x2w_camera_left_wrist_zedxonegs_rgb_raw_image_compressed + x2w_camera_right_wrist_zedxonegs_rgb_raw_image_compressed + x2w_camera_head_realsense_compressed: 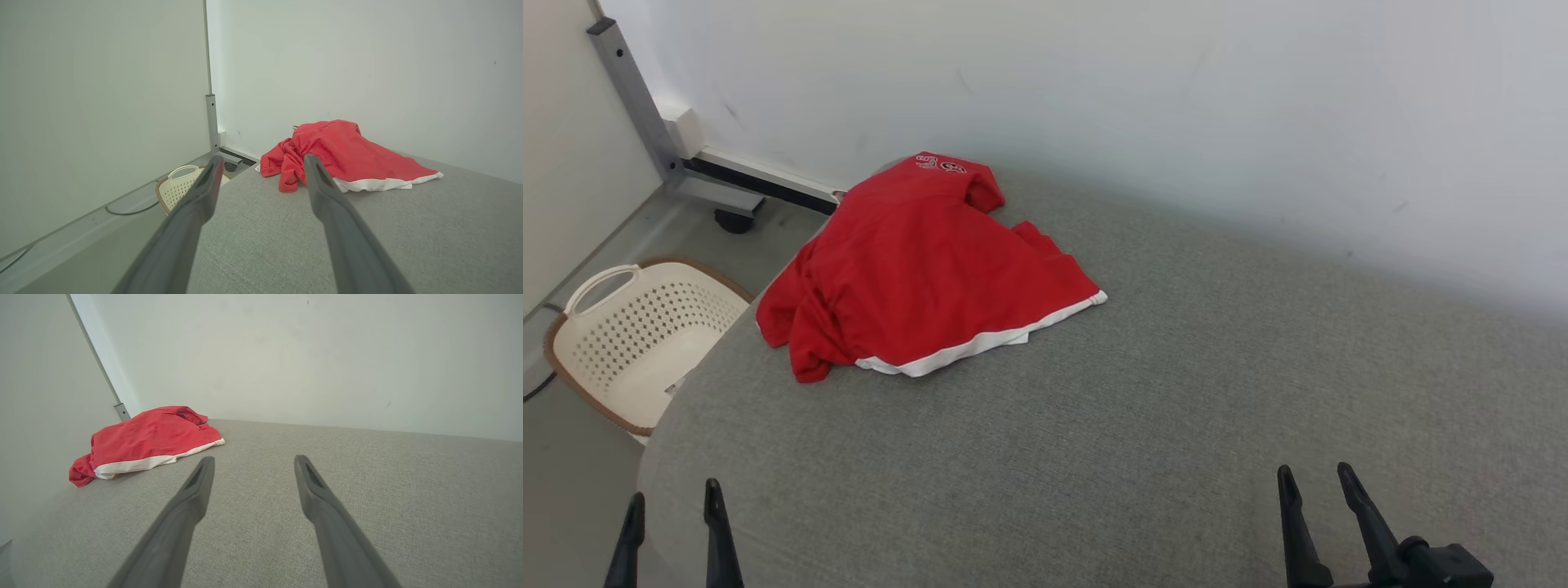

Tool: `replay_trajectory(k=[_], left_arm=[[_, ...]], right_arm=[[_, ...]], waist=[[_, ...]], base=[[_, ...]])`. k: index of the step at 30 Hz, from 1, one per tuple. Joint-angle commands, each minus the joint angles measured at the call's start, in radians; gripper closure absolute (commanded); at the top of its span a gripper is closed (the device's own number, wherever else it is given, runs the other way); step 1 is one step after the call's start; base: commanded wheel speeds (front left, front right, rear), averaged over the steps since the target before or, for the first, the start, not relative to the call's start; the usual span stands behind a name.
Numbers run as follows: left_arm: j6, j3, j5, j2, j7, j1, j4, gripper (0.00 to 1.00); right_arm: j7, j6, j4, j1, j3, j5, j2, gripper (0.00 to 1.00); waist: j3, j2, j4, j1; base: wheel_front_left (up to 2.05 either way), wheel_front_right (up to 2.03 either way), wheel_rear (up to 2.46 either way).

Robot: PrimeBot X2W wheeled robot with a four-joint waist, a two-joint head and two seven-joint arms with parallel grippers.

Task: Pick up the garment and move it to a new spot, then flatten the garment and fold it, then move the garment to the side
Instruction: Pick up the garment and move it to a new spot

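Note:
A red garment with a white hem lies crumpled near the far left corner of the grey fabric surface. The left wrist view has the garment ahead, and the right wrist view has the garment off to the left. My left gripper stands open at the lower left, near the surface's left edge, well short of the garment. At the lower right my right gripper is open too, with nothing between its fingers. In both wrist views the fingers are spread: left gripper, right gripper.
A cream perforated basket stands on the floor left of the surface. A metal frame on a caster runs along the floor by the white wall, which borders the surface's far side. A cable lies on the floor.

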Motion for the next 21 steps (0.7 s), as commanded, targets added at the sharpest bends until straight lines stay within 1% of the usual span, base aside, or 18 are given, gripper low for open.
replay_trajectory(k=[1,10,16,21], left_arm=[[0.006,0.006,-0.009,-0.001,-0.002,-0.019,-0.001,0.00],[-0.011,0.069,0.000,0.004,-0.002,-0.159,0.030,0.00],[-0.016,0.113,0.009,0.048,-0.002,-0.286,0.070,0.00],[-0.018,0.150,-0.006,0.091,-0.002,-0.395,0.155,0.00]], right_arm=[[-0.005,-0.002,-0.003,-0.009,0.001,-0.006,0.000,0.00],[-0.005,-0.002,-0.011,-0.056,-0.013,-0.023,0.000,0.00],[-0.005,-0.002,-0.021,-0.091,-0.026,-0.021,0.000,0.00],[-0.005,-0.002,-0.029,-0.127,-0.039,-0.008,0.000,0.00]], waist=[[0.023,0.0000,-0.035,-0.0002],[0.102,0.0000,-0.182,-0.0002],[0.170,0.0000,-0.268,-0.0002],[0.225,0.0000,-0.325,-0.0002]], base=[[0.00,0.00,0.00],[0.00,0.00,0.00],[0.00,0.00,0.00],[0.00,0.00,0.00]])
